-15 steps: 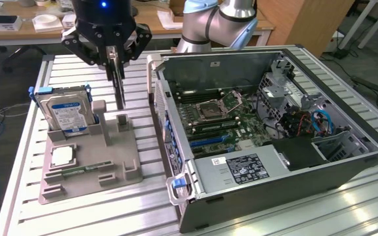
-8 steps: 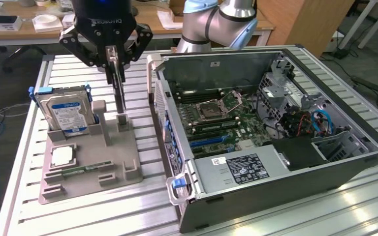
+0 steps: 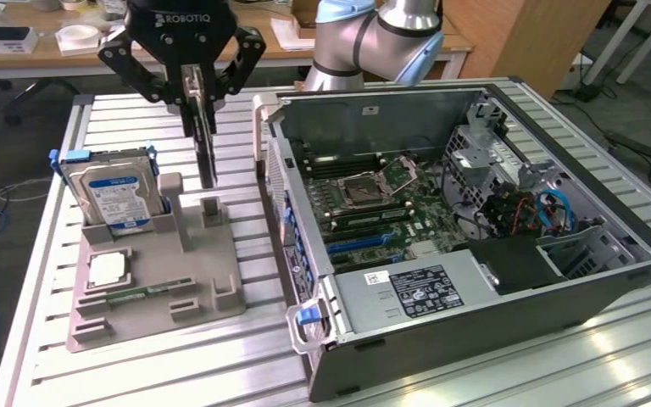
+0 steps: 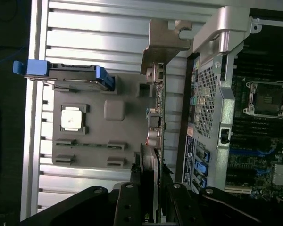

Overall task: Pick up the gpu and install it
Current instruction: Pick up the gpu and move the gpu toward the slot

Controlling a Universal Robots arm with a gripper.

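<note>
My gripper [image 3: 199, 91] hangs over the grey parts holder [image 3: 156, 271] at the exterior view's left, shut on the gpu [image 3: 206, 157]. The card hangs edge-on below the fingers, its lower end just above the holder's rear slot block and apart from it. In the wrist view the gpu [image 4: 156, 113] runs as a thin green edge with connectors away from my gripper [image 4: 152, 181], ending in its silver bracket [image 4: 164, 37]. The open computer case [image 3: 597, 280] lies beside it at the exterior view's right, motherboard [image 3: 371, 203] exposed.
On the holder stand a silver hard drive with a blue label [image 3: 116, 191], a square processor chip [image 3: 108, 270] and a narrow memory stick [image 3: 133, 295]. The case's metal wall [image 4: 210, 94] is close beside the card. All rests on a slatted aluminium table [image 3: 529, 373].
</note>
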